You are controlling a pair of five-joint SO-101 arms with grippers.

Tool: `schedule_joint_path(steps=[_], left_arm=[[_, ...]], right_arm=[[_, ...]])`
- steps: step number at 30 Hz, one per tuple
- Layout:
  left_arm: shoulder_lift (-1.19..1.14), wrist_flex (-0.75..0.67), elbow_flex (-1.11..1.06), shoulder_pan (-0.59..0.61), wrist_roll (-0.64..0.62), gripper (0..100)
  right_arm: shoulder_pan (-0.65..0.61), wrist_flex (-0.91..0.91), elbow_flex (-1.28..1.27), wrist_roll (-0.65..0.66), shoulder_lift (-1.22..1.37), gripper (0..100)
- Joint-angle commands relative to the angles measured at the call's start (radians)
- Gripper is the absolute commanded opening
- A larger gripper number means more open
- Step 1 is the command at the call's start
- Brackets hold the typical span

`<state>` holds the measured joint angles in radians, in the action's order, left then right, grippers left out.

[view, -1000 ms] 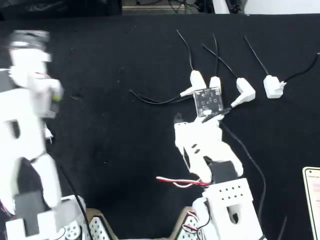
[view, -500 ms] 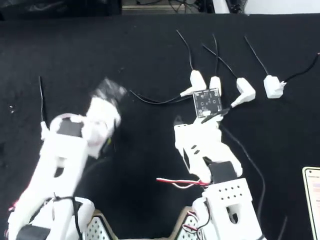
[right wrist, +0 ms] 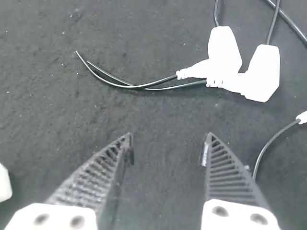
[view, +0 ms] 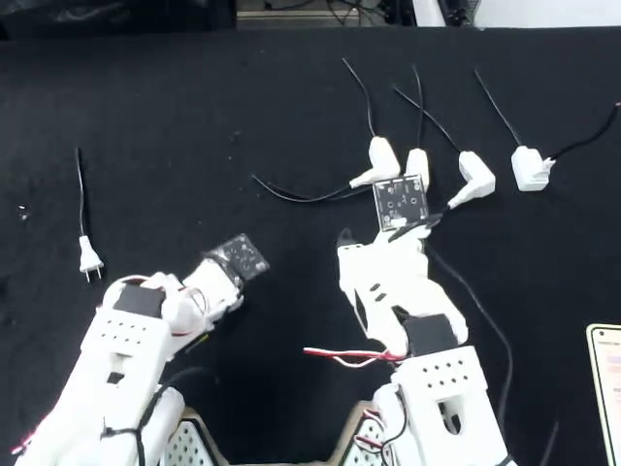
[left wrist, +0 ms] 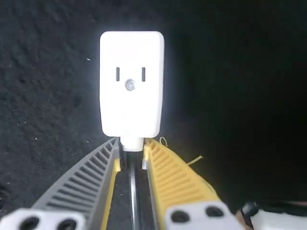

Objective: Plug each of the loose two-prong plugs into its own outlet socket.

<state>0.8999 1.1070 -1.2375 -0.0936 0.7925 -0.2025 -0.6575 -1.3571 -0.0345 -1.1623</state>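
My left gripper [left wrist: 131, 142] is shut on the neck of a white outlet socket [left wrist: 131, 81], whose two slots face the camera above the black table. In the high view this gripper [view: 241, 260] sits left of centre. A loose two-prong plug [view: 87, 257] lies at the far left, its black cord [view: 79, 184] running away from me. My right gripper [right wrist: 168, 141] stands open and empty, short of two white sockets [right wrist: 224, 44] [right wrist: 261, 72] that each have a plug in them. Two more white sockets [view: 475, 175] [view: 530, 167] lie to their right.
Thin black cords [view: 291, 192] curl left of the socket cluster, and more run to the table's far edge. A white sheet [view: 606, 379] lies at the right edge. Open black mat [view: 194, 126] spreads between the loose plug and the sockets.
My left arm has swung down from a raised pose at the far left to low over the table, nearer the middle. The loose plug has come into sight. The right arm has kept still.
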Motion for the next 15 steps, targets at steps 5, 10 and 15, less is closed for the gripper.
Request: schedule_joint_path(steps=[5,10,15], left_arm=[[0.115,0.041,0.002,0.001,0.049,3],[0.124,0.034,-0.053,0.001,0.049,6],[0.124,0.04,-0.054,0.001,0.054,23]], right_arm=[[0.018,0.031,0.007,-0.003,-0.025,22.2],[0.018,0.031,0.007,-0.002,-0.025,22.2],[-0.002,0.028,0.005,0.002,-0.025,22.2]])
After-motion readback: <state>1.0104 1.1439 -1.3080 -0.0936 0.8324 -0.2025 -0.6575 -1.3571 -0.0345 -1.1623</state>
